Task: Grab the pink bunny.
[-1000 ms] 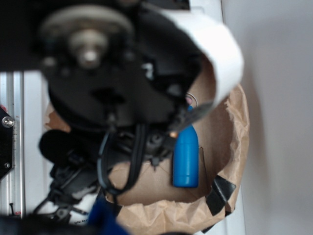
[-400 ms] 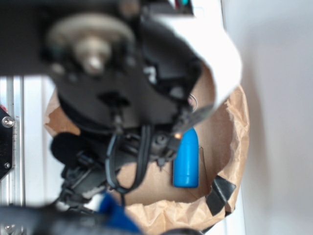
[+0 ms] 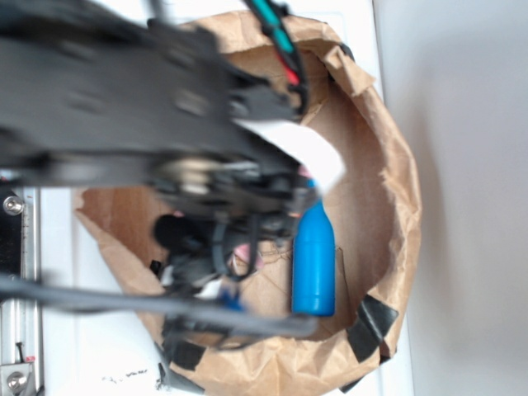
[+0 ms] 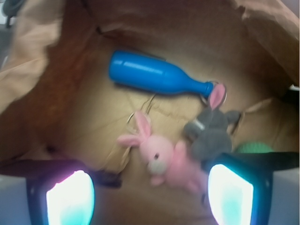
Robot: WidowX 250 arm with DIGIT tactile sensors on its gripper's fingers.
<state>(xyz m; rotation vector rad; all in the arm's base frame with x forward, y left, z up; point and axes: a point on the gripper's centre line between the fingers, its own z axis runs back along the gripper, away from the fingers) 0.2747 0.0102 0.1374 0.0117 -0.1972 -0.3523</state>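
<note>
The gripper (image 4: pixel 150 190) is standing wide open, its two glowing fingers (image 4: pixel 70 197) showing at the lower left and lower right of the wrist view with nothing between them but crumpled paper and the lower part of a toy. It is hanging over the inside of a brown paper bag (image 4: pixel 42 79), whose rumpled walls are rising on all sides.

The pink bunny (image 4: pixel 161 159) is lying on the bag's floor, in the gap between the fingers and nearer the right one, its cream muzzle facing up and its ears spreading toward the left. No finger is touching it. In the exterior view only a small patch of pink (image 3: pixel 245 252) is showing beneath the blurred black arm (image 3: pixel 140 107).

Just beside the pink bunny, touching its right side, a grey plush bunny (image 4: pixel 211 131) is lying with one pink-lined ear pointing up toward a blue bottle (image 4: pixel 152 76). The bottle is lying on its side farther along the bag floor, its neck ending close to that ear. In the exterior view the blue bottle (image 3: pixel 313 264) is lying near the bag's right wall (image 3: pixel 396 214). A green object (image 4: pixel 253 148) is peeking out behind the right finger; what it is cannot be told.
</note>
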